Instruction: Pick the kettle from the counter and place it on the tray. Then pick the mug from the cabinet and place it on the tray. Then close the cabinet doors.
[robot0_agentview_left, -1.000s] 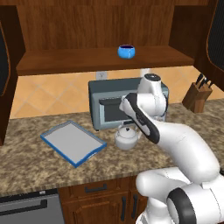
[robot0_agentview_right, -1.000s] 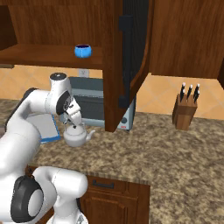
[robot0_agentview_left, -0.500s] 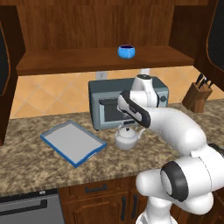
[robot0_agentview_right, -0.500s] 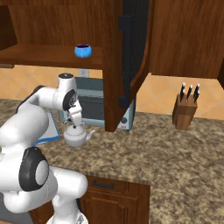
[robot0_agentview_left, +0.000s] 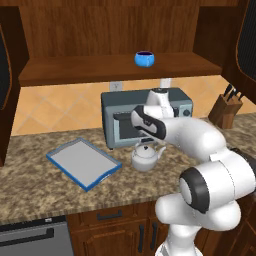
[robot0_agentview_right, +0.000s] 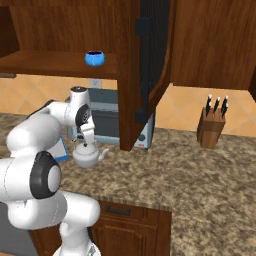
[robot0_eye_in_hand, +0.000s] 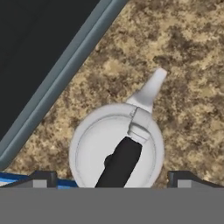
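Hand view, looking straight down: squat white-grey kettle (robot0_eye_in_hand: 116, 148) with thin dark arched handle, standing on speckled brown-beige granite-look counter (robot0_eye_in_hand: 188, 83), spout at 1 o'clock. Two-finger gripper (robot0_eye_in_hand: 111, 178) open, tips at 9 and 3 o'clock straddling the handle, apparently centred for a grasp by it. Flat grey blue-rimmed tray (robot0_agentview_left: 84, 163) lies at the kettle's 9 o'clock in left base view, near, unloaded.

white-grey kettle (robot0_agentview_left: 145, 158) with dark handle, blue-rimmed grey tray (robot0_agentview_left: 84, 163), speckled brown counter (robot0_agentview_left: 40, 187), blue mug (robot0_agentview_left: 144, 58)

The tool (robot0_eye_in_hand: 111, 177) has dropped onto the kettle (robot0_agentview_left: 145, 158).
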